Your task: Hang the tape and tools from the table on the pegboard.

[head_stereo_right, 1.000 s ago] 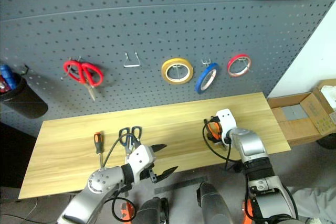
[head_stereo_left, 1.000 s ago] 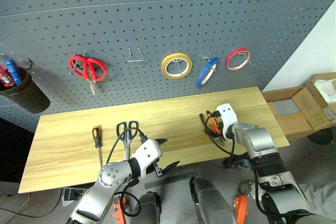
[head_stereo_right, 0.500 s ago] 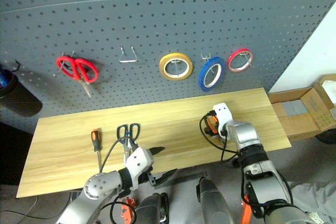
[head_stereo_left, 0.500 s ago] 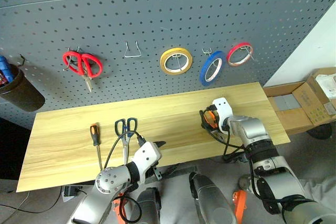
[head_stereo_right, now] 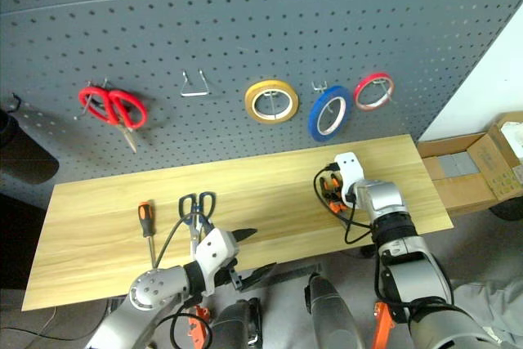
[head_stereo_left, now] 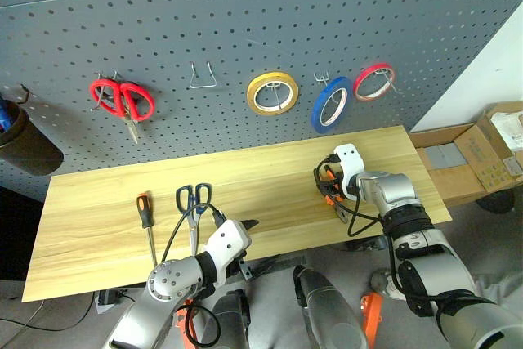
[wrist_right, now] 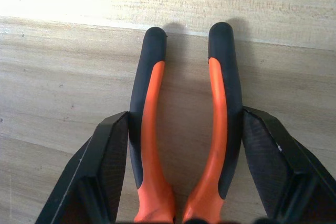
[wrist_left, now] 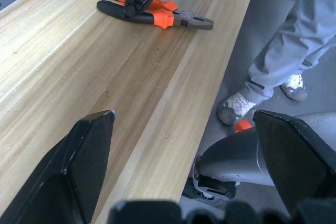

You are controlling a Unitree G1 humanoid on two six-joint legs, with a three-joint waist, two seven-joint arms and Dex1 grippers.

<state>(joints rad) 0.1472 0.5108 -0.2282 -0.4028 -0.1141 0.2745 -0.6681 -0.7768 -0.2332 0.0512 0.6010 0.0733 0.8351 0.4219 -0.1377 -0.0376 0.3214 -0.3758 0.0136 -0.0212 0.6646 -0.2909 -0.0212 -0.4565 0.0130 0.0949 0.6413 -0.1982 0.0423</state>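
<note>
I have the right gripper straddling the pliers flat on the table, fingers outside both handles and not clamped, handles running straight out between them; the left gripper idles open, well apart.

- The two head cameras look forward and down from above the robot's arms. Both take in the whole long table of light yellowish wood planks and the large dark grey pegboard behind it, from slightly different angles.
- The left wrist camera sits low and close over the table's front edge, looking along the wood toward the orange-and-black-handled pliers lying further off.
- The right wrist camera looks down from very near onto those same pliers, their handles between its two black fingers.
- All four views share the pliers and the table.
</note>
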